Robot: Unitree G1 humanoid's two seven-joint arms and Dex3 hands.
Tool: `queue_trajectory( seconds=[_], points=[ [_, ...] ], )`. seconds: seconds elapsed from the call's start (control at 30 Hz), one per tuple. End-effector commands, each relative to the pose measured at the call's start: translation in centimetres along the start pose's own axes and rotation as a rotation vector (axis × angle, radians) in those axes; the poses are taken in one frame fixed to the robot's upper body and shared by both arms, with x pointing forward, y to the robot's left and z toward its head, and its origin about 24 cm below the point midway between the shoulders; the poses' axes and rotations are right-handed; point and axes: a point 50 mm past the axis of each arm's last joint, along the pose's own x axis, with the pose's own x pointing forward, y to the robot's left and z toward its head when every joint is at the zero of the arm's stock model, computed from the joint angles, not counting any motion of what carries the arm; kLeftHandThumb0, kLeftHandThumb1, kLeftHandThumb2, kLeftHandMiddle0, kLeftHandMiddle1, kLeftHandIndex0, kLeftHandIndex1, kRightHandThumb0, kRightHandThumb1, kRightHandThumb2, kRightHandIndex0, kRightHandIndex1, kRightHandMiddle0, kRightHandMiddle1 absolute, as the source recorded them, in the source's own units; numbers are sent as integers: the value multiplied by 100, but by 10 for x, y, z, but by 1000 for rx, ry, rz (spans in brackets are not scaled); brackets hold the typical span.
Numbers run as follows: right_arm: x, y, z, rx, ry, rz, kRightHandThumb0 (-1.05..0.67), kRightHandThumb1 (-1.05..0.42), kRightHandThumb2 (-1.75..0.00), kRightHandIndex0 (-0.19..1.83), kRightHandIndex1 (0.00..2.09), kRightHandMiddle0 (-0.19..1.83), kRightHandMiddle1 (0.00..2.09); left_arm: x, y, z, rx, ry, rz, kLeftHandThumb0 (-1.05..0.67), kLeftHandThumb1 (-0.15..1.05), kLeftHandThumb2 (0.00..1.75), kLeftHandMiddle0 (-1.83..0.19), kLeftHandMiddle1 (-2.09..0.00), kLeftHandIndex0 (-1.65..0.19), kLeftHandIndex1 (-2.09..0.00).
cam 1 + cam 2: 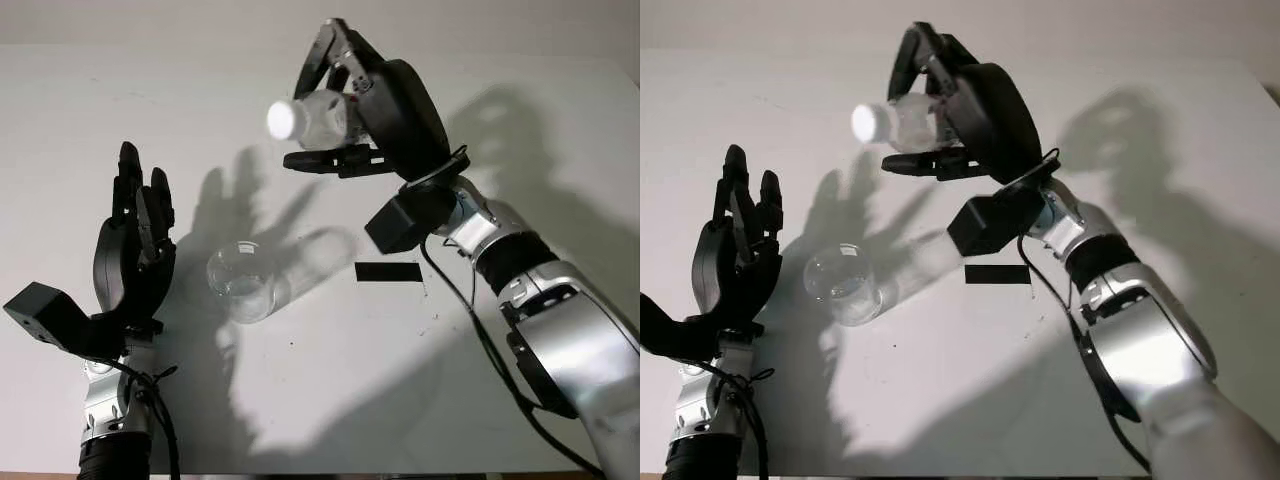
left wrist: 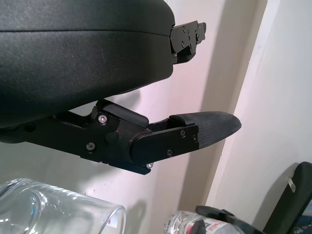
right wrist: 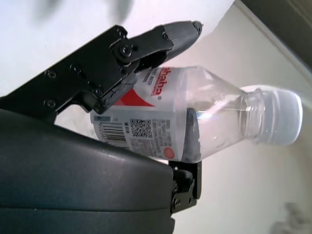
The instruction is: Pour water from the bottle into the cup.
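Observation:
My right hand [image 1: 335,105] is shut on a small clear water bottle [image 1: 310,118] with a white cap and holds it in the air, tipped on its side, cap toward the left. The wrist view shows the capped bottle [image 3: 204,122] with its red-and-white label between the black fingers [image 3: 146,41]. A clear glass cup [image 1: 242,282] stands on the white table [image 1: 330,380], below and to the left of the bottle. My left hand [image 1: 135,235] is open, raised just left of the cup without touching it. The cup's rim [image 2: 58,209] appears in the left wrist view.
A small black rectangular patch [image 1: 388,271] lies on the table right of the cup, under my right forearm. Dark shadows of both hands fall across the white surface. The table's far edge meets a pale wall.

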Motion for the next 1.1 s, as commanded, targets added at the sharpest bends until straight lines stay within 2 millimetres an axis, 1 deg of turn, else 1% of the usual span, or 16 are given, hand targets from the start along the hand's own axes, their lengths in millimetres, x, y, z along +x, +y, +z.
queue_trajectory(
  seconds=[0.0,0.07,0.13,0.2,0.3,0.4,0.53,0.67,0.77,0.93,1.07],
  points=[
    [-2,-8,1,69,34,-22,-38,-105,-43,123,209,101,209,-10,4,-8,-4,42,16,-70,105,62,19,0,19,0],
    [-8,-12,-3,159,105,-20,-38,-105,-42,120,209,99,209,-10,4,-9,-5,45,11,-70,105,62,19,0,19,0],
    [-17,-17,-6,248,162,-12,-37,-105,-43,112,209,90,209,-10,4,-9,-7,46,10,-70,105,63,19,0,19,0],
    [-26,-21,-8,333,227,10,-35,-105,-47,109,209,83,209,-10,4,-9,-6,48,10,-71,105,63,19,0,19,0],
    [-40,-26,-11,439,319,37,-37,-105,-50,114,209,85,209,-10,4,-9,-7,49,12,-71,105,63,19,0,19,0],
    [-53,-29,-10,491,392,40,-40,-105,-47,116,209,85,209,-10,4,-9,-11,51,7,-71,105,64,19,0,19,0],
    [-64,-30,-5,529,424,58,-42,-105,-48,117,209,88,209,-10,3,-9,-14,50,6,-71,105,64,19,0,19,0],
    [-76,-32,-1,546,458,68,-44,-105,-48,111,209,86,209,-11,4,-9,-8,49,8,-71,105,65,19,0,19,0],
    [-82,-29,-1,582,474,57,-45,-105,-46,108,209,79,209,-11,4,-8,-15,48,6,-71,105,65,19,0,19,0],
    [-91,-22,-3,637,500,53,-44,-105,-48,111,209,84,209,-11,5,-7,-8,45,8,-71,105,65,19,0,19,0],
    [-96,-16,-3,650,486,56,-43,-105,-50,110,209,84,209,-12,5,-7,-12,45,5,-71,105,64,19,0,19,0]
  ],
)
